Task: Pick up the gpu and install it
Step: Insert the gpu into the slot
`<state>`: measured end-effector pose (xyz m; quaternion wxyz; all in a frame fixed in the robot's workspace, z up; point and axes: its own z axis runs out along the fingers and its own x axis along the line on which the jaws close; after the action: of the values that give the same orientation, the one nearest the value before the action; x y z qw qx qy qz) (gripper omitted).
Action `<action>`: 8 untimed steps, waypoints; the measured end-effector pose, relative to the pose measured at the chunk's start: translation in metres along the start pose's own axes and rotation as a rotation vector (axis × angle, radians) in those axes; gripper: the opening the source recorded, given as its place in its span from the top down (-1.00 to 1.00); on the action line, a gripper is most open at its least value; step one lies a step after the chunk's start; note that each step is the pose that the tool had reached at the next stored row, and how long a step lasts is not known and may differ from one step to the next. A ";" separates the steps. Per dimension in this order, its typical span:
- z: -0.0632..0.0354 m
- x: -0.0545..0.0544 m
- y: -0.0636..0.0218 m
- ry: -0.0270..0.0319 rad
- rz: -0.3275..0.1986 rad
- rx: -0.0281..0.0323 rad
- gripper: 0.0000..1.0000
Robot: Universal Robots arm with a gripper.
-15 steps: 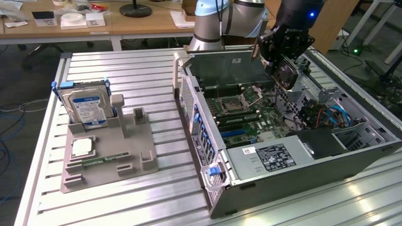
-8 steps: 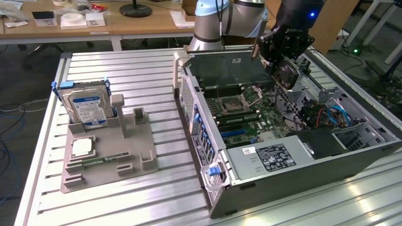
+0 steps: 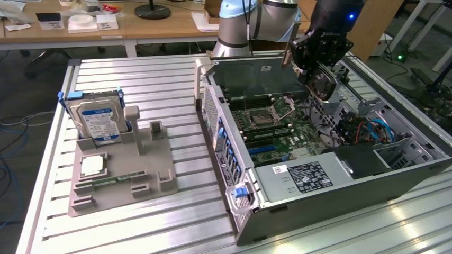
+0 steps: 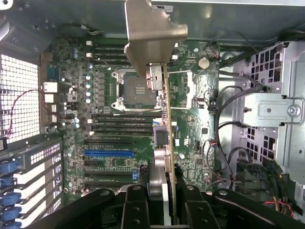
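My gripper (image 3: 319, 62) is shut on the gpu (image 3: 323, 80), a dark card with a round fan, and holds it tilted above the far side of the open computer case (image 3: 233, 159). In the wrist view the gpu (image 4: 167, 138) shows edge-on between my gripper's (image 4: 164, 202) black fingers (image 4: 136, 205). Its grey metal bracket (image 4: 150, 38) points up toward the camera. Below the card lies the green motherboard (image 4: 119, 119) with its empty processor socket (image 4: 136, 90) and a blue slot (image 4: 108, 153). The card hangs clear of the board.
On the exterior view's left, a grey holder (image 3: 152, 159) carries a silver hard drive (image 3: 99, 119), a square chip (image 3: 92, 165) and a green memory stick (image 3: 113, 180). Cables (image 3: 371, 129) and a drive cage (image 4: 269, 109) crowd one side of the case. The slatted metal table (image 3: 141, 222) surrounds everything.
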<state>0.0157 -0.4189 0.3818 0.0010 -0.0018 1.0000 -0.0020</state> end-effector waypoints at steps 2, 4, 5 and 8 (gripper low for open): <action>0.0000 0.000 0.0000 0.0000 -0.002 -0.0002 0.40; 0.0000 0.000 0.0000 0.0000 -0.003 -0.0016 0.40; 0.0000 0.000 0.0000 0.0000 -0.004 -0.0025 0.40; 0.0000 0.000 0.0000 -0.0001 -0.008 -0.0040 0.40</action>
<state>0.0157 -0.4189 0.3818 0.0010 -0.0060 1.0000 0.0000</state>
